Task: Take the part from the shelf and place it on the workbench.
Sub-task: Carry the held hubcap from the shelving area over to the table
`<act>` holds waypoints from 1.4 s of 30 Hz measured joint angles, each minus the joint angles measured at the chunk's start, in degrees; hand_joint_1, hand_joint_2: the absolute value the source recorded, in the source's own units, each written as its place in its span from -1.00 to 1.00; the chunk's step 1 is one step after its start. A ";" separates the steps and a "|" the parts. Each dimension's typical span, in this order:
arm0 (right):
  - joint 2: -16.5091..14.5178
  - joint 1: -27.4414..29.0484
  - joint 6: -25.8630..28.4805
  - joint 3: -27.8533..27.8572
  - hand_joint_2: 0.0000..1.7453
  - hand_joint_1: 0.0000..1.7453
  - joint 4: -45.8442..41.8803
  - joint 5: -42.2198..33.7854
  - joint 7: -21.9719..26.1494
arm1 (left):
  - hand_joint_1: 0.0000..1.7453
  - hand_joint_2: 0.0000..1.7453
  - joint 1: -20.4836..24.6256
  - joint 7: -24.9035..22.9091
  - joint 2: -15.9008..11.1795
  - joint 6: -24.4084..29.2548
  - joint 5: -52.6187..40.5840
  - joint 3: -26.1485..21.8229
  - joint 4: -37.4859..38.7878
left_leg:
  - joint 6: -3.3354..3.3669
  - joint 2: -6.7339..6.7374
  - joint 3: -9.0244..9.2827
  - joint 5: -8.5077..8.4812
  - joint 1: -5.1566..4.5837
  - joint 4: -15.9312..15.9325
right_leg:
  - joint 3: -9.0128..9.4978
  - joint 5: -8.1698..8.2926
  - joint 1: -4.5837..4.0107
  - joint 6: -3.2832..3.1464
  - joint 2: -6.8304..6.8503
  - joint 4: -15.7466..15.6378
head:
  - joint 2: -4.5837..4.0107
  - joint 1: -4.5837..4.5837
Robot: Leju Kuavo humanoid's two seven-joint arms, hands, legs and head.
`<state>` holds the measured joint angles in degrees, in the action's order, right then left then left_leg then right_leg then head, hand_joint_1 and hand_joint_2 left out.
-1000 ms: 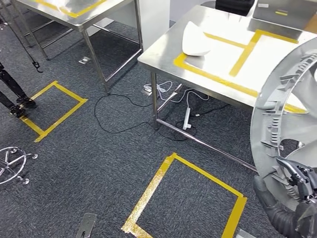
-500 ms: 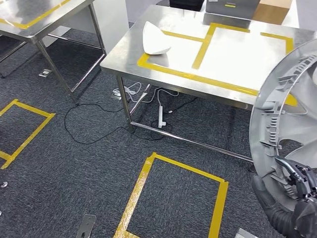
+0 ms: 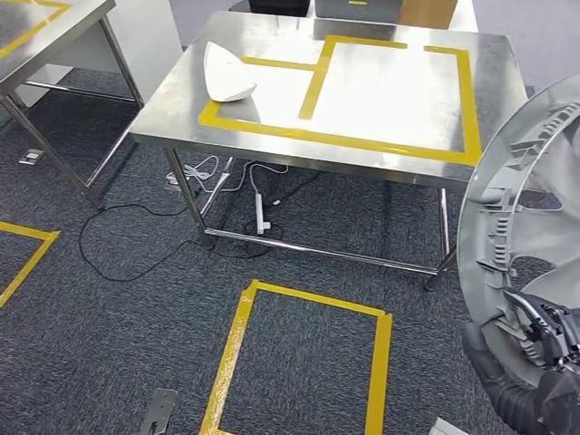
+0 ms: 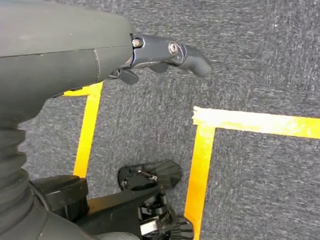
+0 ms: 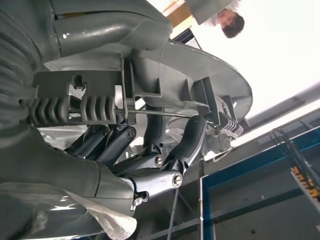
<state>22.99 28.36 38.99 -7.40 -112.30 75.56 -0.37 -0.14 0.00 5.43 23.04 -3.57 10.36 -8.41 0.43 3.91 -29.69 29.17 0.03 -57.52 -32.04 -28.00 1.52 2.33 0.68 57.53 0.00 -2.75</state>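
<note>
Part (image 3: 526,208) is off the shelf and in carry: a large grey ribbed ring with spokes, held upright at the robot's right side. Right robot hand (image 3: 547,331) grips its lower rim; the right wrist view shows dark fingers (image 5: 190,142) curled around a rib of the part, thumb pressed on the other side. Left robot hand (image 4: 166,52) hangs over the carpet with nothing in it, fingers extended and apart.

Progress, judged: pick-up done, transport under way, placement not yet done. The part is well apart from the surface (image 3: 383,154), which lies ahead and to the left of the right robot hand. Left to do: close in on the surface, lift the part over its edge, set it down, let go. The part is wide and held by the rim alone, so it may swing or catch the surface edge on the way over.

Surface: stainless steel, marked with yellow tape (image 3: 465,100) in two adjoining boxes. A white shell (image 3: 226,72) sits in the box farther from the right robot hand; the nearer box is bare. Cables and a power strip (image 3: 260,210) lie beneath.

Room: dark grey carpet, a yellow floor square (image 3: 308,362) just before the surface. A second steel table (image 3: 41,36) stands far to the left.
</note>
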 joint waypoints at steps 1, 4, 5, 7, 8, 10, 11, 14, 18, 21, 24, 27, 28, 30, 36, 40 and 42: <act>0.00 -0.02 0.00 0.00 1.00 1.00 0.00 0.05 -0.09 | -1.00 1.00 0.03 0.01 -0.01 0.00 0.01 0.00 0.00 | -0.29 -0.57 -0.30 0.63 0.13 -0.81 | 0.06 -0.03 0.03 -0.37 -0.07 -0.02 | 0.00 0.03; 0.00 -0.19 0.00 -0.04 1.00 1.00 0.00 0.04 -0.22 | -1.00 1.00 -0.11 0.02 -0.01 0.02 0.01 0.00 0.00 | -0.78 -2.69 -4.72 5.44 0.29 -10.25 | 0.28 -0.13 0.03 -1.15 -0.38 -0.06 | 0.00 0.22; 0.00 -0.23 0.00 -0.09 1.00 1.00 0.01 0.05 -0.22 | -1.00 1.00 -0.24 0.02 -0.01 0.02 0.01 0.00 0.00 | -0.79 -2.95 -6.73 6.84 0.29 -14.18 | 0.33 -0.21 -0.07 -1.29 -0.59 -0.05 | 0.00 0.25; 0.00 -0.31 0.00 -0.18 1.00 1.00 0.03 0.05 -0.24 | -1.00 1.00 -0.44 0.01 -0.01 0.03 0.01 0.00 0.00 | -0.49 -3.06 -8.69 6.44 0.23 -17.20 | 0.59 -0.37 -0.34 -1.48 -1.12 -0.03 | 0.00 0.27; 0.00 -0.33 0.00 -0.21 1.00 1.00 0.04 0.05 -0.27 | -1.00 1.00 -0.48 0.00 -0.01 0.04 0.01 0.00 0.00 | -0.12 -3.09 -8.16 4.49 0.13 -15.29 | 0.84 -0.49 -0.48 -1.53 -1.41 -0.03 | 0.00 0.26; 0.00 -0.36 0.00 -0.27 1.00 1.00 0.08 0.03 -0.38 | -1.00 1.00 -0.48 0.00 -0.14 0.10 0.01 0.00 0.01 | 1.05 -3.42 -5.37 -0.29 -0.31 -7.87 | 1.29 -0.80 -0.70 -1.49 -1.91 -0.05 | 0.00 0.23; 0.00 -0.40 0.00 -0.31 1.00 1.00 0.12 0.03 -0.43 | -1.00 1.00 -0.48 -0.02 -0.21 0.14 0.01 0.00 0.01 | 1.56 -3.63 -4.09 -1.65 -0.52 -4.56 | 1.40 -0.95 -0.78 -1.33 -2.13 0.00 | 0.00 0.22; 0.01 -0.47 0.00 -0.43 1.00 1.00 0.28 0.03 -0.50 | -1.00 1.00 -0.43 -0.07 -0.29 0.17 0.01 0.00 0.02 | 1.99 -3.88 -2.82 -1.78 -0.87 -0.99 | 1.24 -1.13 -0.73 -0.54 -2.45 -0.06 | 0.00 0.36; 0.21 -0.51 0.00 -0.54 1.00 1.00 0.40 -0.08 -0.69 | -1.00 1.00 -0.30 -0.07 -0.22 0.25 0.04 -0.04 0.02 | 2.32 -3.76 -1.94 -2.05 -0.28 0.61 | -0.99 -3.66 -0.57 0.54 -1.66 3.94 | 0.00 0.15; 0.39 -0.64 0.00 -0.85 1.00 1.00 0.73 -0.10 -0.79 | -1.00 1.00 -0.30 -0.07 -0.12 0.24 0.05 -0.04 0.02 | 2.54 -3.63 -1.67 -1.71 -0.32 0.69 | -6.96 -7.38 -0.41 1.30 -1.22 14.49 | 0.00 0.09; 0.50 -0.63 0.00 -1.04 1.00 1.00 1.07 -0.19 -1.13 | -1.00 1.00 -0.34 -0.05 -0.05 0.24 0.05 -0.04 0.02 | 2.28 -3.59 -0.69 -0.94 -0.17 0.66 | -6.44 -2.91 -0.14 1.78 -0.86 11.29 | 0.00 0.06; 0.55 -0.76 -0.01 -1.12 1.00 1.00 1.26 -0.18 -1.23 | -1.00 1.00 -0.35 -0.03 -0.06 0.26 0.06 -0.04 0.04 | 1.41 -3.61 0.25 0.11 -0.36 0.33 | -1.64 0.81 -0.09 1.53 -0.26 1.65 | 0.00 0.03; 0.58 -0.85 -0.02 -1.17 1.00 1.00 1.31 -0.14 -1.22 | -1.00 1.00 -0.36 -0.02 -0.10 0.27 0.08 -0.04 0.04 | 1.13 -3.58 0.28 0.31 -0.51 0.19 | -1.09 0.46 -0.20 1.11 -0.28 0.83 | 0.00 0.11; 0.63 -0.89 -0.02 -1.24 1.00 1.00 1.37 -0.12 -1.22 | -1.00 1.00 -0.34 -0.01 -0.13 0.29 0.13 -0.04 0.04 | 0.71 -3.43 0.33 0.68 -0.58 0.03 | -0.84 -0.01 -0.25 0.05 -0.57 0.73 | 0.00 0.25; 0.63 -0.87 -0.01 -1.32 1.00 1.00 1.37 -0.19 -1.32 | -1.00 1.00 -0.31 0.02 -0.14 0.33 0.16 -0.04 0.04 | -0.47 -3.50 -7.52 6.87 -0.21 -15.64 | 0.70 -1.28 -0.27 -1.67 -0.76 0.60 | 0.00 0.77; 0.63 -0.88 -0.02 -1.34 1.00 1.00 1.36 -0.25 -1.36 | -1.00 1.00 -0.50 0.04 -0.20 0.35 0.16 -0.04 0.04 | 0.93 -3.60 -7.85 -0.12 -0.63 -10.88 | 2.32 -2.50 -0.79 -1.75 -1.34 0.56 | 0.00 0.80; 0.64 -0.88 -0.02 -1.37 1.00 1.00 1.39 -0.32 -1.42 | -1.00 1.00 -0.52 0.08 -0.47 0.38 0.17 -0.04 0.08 | 2.18 -3.75 -5.57 -2.96 -1.19 -4.75 | 2.70 -3.10 -0.87 -1.37 -1.52 0.52 | 0.00 0.74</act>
<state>23.63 27.48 38.97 -8.77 -110.91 75.24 -1.78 -0.66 0.08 4.96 23.42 -3.39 10.32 -8.34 2.61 0.16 -35.26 26.21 -1.15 -62.28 -29.33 -31.10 0.65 0.97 -0.83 58.05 0.00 -2.01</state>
